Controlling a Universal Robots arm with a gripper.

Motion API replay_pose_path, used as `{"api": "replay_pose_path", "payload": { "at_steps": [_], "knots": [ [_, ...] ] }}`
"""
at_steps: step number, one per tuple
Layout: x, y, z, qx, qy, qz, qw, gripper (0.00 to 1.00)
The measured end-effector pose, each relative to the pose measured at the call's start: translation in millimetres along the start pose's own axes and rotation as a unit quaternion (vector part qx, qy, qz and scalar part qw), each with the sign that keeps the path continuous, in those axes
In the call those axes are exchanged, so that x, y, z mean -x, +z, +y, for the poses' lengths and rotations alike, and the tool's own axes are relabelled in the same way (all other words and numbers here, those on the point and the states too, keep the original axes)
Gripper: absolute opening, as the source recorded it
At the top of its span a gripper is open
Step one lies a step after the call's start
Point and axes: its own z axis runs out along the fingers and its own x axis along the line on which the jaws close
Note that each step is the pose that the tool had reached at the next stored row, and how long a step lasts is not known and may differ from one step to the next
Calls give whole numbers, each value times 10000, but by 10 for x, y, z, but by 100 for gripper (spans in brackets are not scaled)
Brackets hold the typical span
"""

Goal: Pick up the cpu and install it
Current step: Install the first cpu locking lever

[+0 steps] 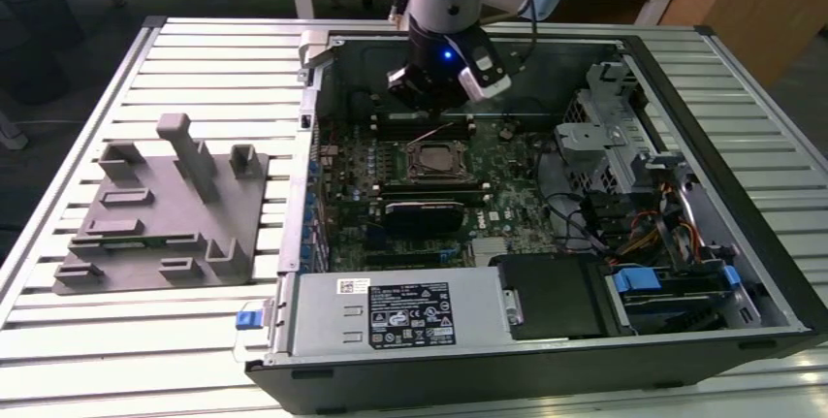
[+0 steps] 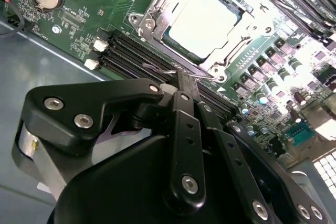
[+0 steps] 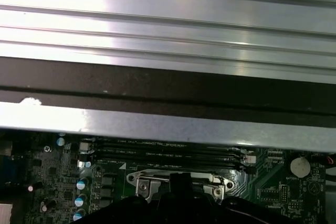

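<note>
— While we hover inside the open computer case (image 1: 724, 243), where does the cpu (image 2: 206, 23) sit?
— Just beyond the end effector (image 2: 185, 85), bare silvery top up, lying in the socket frame (image 2: 157, 4) on the motherboard (image 2: 79, 19); the fingers look drawn narrow together, holding nothing we can see.
— How would it handle?
— We judge it light, stiff and slick on top, fragile underneath; take it by opposite edges, never the face.
— Any writing?
— A white label (image 1: 411, 313) on the power supply (image 1: 388, 316) carries print; we cannot make it out.
</note>
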Motion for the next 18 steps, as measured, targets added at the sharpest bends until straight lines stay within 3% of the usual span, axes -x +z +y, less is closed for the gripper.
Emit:
{"api": "replay_pose_path", "payload": {
  "at_steps": [18],
  "knots": [
    [74, 124, 48, 0, 0, 0, 10000, 11]
  ]
}}
